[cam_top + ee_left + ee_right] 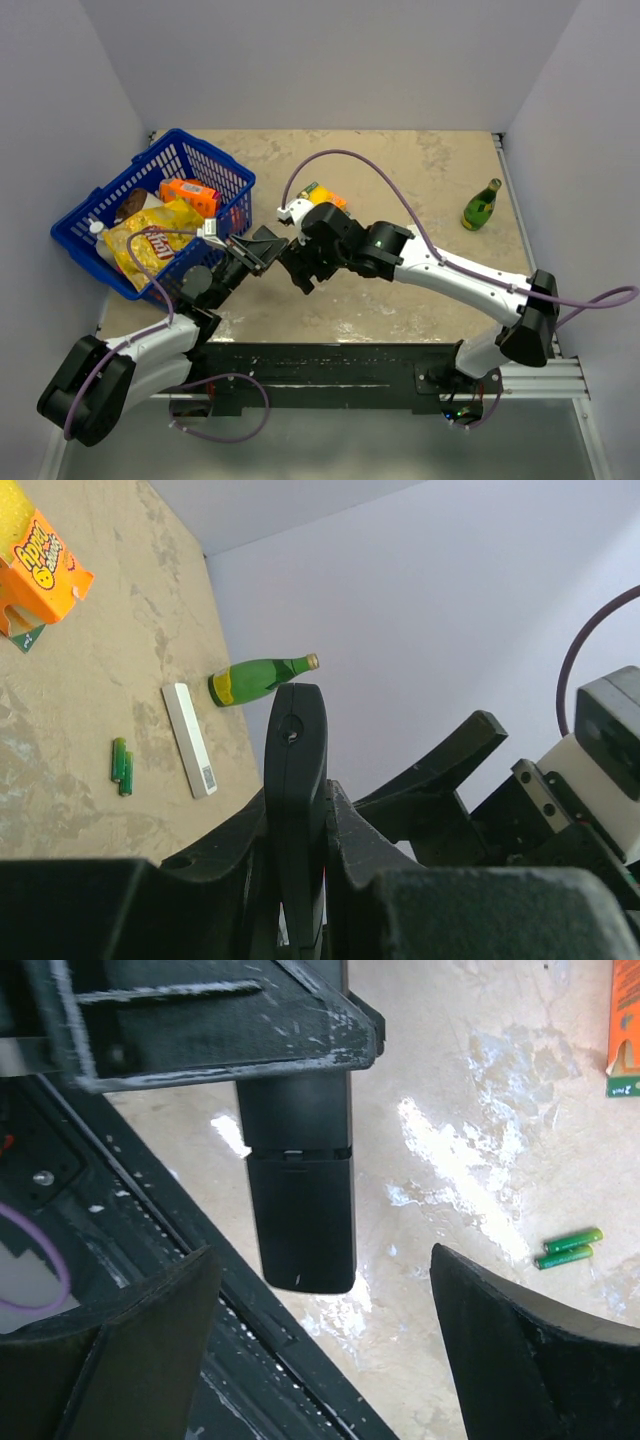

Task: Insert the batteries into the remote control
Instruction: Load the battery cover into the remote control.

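On the mottled beige tabletop (420, 170), the blue plastic mesh basket (215, 157) is my landmark. Both arms meet just right of it.

Left gripper (297, 870) is clamped on the slim flat black remote control (300, 1210) and holds it off the table just right of the basket, free end out. Right gripper (322, 1260) is spread wide, one jaw on each side of that free end, touching nothing and carrying nothing.

A seam runs across the remote near the free end. I read the part below it as the battery cover, not yet off.

The two thin dark-green cylinder batteries (568, 1247) lie side by side on the table, further right of the basket, past the orange cardboard carton (40, 570). Untouched.

My read is that the step in hand is cover removal. To do it well:
- Line the right jaws up below the seam, or I pinch body and cover together.
- Close flat on the narrow edges, gently.
- Pull straight along the remote's long axis, away from the left grip.
- Left grip must not slacken.
- Park the cover on bare table right of the basket, not in it.
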Available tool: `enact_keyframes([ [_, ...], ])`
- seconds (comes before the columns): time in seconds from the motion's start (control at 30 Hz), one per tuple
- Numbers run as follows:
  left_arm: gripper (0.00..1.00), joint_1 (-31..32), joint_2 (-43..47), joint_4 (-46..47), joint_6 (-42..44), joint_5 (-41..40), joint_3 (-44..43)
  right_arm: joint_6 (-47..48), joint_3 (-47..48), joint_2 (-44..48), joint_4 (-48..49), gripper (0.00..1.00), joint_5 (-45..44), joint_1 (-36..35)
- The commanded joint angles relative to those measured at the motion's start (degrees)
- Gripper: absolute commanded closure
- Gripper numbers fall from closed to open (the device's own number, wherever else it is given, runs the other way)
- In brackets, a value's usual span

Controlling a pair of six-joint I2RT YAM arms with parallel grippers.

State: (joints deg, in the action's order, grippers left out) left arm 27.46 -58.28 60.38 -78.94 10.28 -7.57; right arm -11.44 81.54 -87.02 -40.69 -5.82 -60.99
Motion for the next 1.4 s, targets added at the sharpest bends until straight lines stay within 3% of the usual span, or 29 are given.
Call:
enact_keyframes([
  [0.0, 1.0, 0.2, -0.1, 4.1, -0.5, 0.3, 0.7, -0.9, -0.3, 4.1, 3.5, 0.11, 2.4, 0.4],
  [0.13, 1.0, 0.2, 0.4, 4.0, -0.6, 0.5, 0.8, -2.9, -1.8, 6.4, 5.5, 0.12, 5.2, 2.6],
  [0.37, 1.0, 0.1, 1.4, 3.3, -0.9, 0.6, 0.7, -7.1, -10.1, 12.0, 17.1, 0.15, 16.4, 9.9],
  [0.6, 1.0, 0.1, 1.3, 4.3, -1.8, 1.3, 0.6, -9.8, -15.9, 12.4, 23.6, 0.16, 22.8, 11.7],
  [1.37, 1.0, 0.2, 4.8, 6.0, -5.3, 3.2, 0.7, -11.8, -20.4, 8.6, 31.3, 0.19, 27.5, 14.1],
])
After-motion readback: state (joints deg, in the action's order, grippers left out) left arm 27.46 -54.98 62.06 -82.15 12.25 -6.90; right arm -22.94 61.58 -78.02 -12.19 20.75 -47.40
